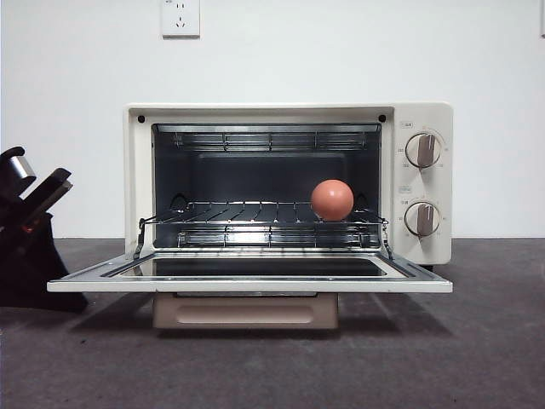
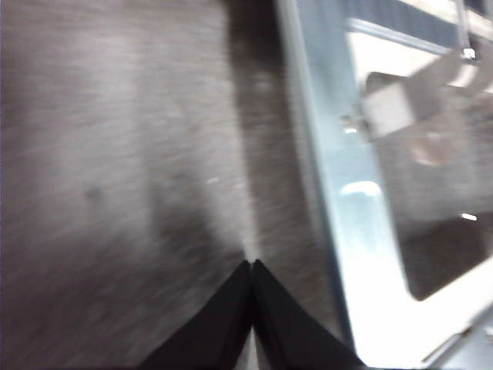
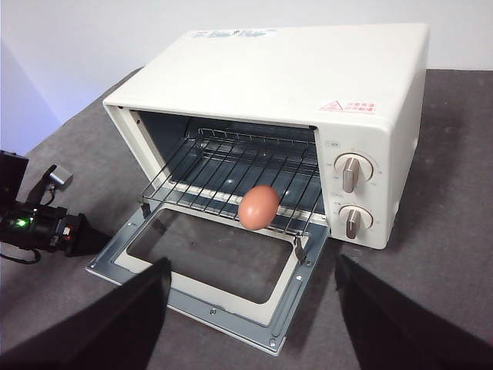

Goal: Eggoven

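The egg [image 1: 332, 199] sits on the wire rack [image 1: 255, 213] inside the toaster oven [image 3: 308, 69], toward the side nearest the two knobs [image 1: 423, 150]. The door [image 1: 247, 281] is folded fully down and lies flat, level with the table [image 1: 477, 358]. In my judgement the placing step is done and closing the door is the step now in hand.

The left gripper [image 2: 252, 266] is low beside the door's edge, its jaws pressed together and holding nothing. The right gripper [image 3: 250, 308] hangs back above and in front of the oven, jaws wide apart and empty.

The next move likely calls for a gripper to get under the door's front edge, where the handle [image 1: 245, 310] hangs below it, and swing the door up without jolting the rack, since the egg rests loose and could roll.

Writing: a red warning label [image 3: 353, 106] on the oven top and small markings by each knob, none legible. No brand name can be read.
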Motion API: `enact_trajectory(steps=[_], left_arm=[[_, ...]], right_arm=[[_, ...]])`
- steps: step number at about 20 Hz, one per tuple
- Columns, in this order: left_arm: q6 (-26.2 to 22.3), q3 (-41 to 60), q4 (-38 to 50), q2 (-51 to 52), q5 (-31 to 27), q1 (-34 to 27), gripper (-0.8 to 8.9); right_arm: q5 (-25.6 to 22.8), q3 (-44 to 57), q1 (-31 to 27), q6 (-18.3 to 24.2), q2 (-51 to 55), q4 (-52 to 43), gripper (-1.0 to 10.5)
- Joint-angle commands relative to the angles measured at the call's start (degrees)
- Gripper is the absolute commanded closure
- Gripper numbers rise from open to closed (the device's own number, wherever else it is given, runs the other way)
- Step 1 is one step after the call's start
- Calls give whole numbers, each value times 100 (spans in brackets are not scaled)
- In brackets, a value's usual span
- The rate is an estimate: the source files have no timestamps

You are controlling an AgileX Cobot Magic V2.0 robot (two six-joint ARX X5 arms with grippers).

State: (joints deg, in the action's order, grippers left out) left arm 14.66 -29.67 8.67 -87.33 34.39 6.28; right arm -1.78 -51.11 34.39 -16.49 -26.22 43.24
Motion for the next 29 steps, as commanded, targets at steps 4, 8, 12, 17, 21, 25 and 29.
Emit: enact_trajectory(steps=[4, 8, 12, 17, 21, 25, 29], left_arm=[[162, -4, 302, -339, 605, 17, 808], [297, -4, 439, -339, 1200, 15, 808], [750, -4, 933, -339, 1860, 11, 808], [1952, -7, 2439, -339, 2079, 9, 808], [2817, -59, 3790, -339, 1965, -22, 807], [3200, -153, 4435, -339, 1440, -79, 807], [3285, -190, 4518, -293, 1434, -81, 807]], right_arm=[[-129, -76, 35, -4, -17, -31, 605], [-129, -76, 35, -9, -17, -33, 605], [-127, -76, 35, -48, -17, -31, 605], [-127, -76, 35, -101, -17, -31, 605], [-125, -76, 35, -109, -17, -28, 605], [-125, -76, 35, -109, -17, 26, 605], [-127, -76, 35, -107, -17, 96, 605]])
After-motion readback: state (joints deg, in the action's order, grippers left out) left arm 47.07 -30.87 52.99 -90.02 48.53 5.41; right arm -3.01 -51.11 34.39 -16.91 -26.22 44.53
